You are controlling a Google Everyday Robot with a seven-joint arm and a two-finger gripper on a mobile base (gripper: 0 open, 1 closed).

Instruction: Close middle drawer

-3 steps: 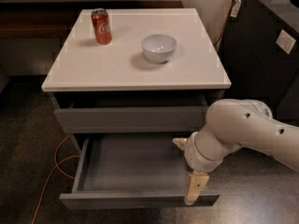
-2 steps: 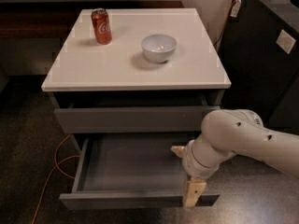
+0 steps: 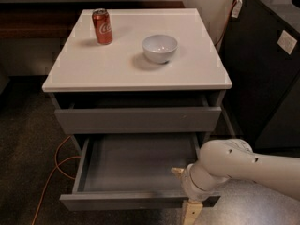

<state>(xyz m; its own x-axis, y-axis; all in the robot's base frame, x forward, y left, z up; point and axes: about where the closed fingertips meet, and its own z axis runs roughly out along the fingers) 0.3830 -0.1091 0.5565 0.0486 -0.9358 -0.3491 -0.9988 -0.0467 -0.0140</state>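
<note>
The middle drawer (image 3: 140, 165) is pulled far out of the white-topped cabinet (image 3: 93, 74). Its long grey tray is empty and its flat handleless front panel (image 3: 122, 201) faces me at the bottom. My gripper (image 3: 190, 209) is at the right end of that front panel, hanging over its top edge and down in front of it. The white arm (image 3: 243, 165) reaches in from the right. The grey drawer with the taller front (image 3: 138, 119) above it stands slightly out.
A red cola can (image 3: 102, 26) and a white bowl (image 3: 160, 47) stand on the cabinet top. A black cabinet (image 3: 267, 64) stands close on the right. An orange cable (image 3: 56, 161) lies on the dark floor at the left.
My arm and gripper have moved a little left and down along the drawer's front panel. The drawer itself has not visibly moved.
</note>
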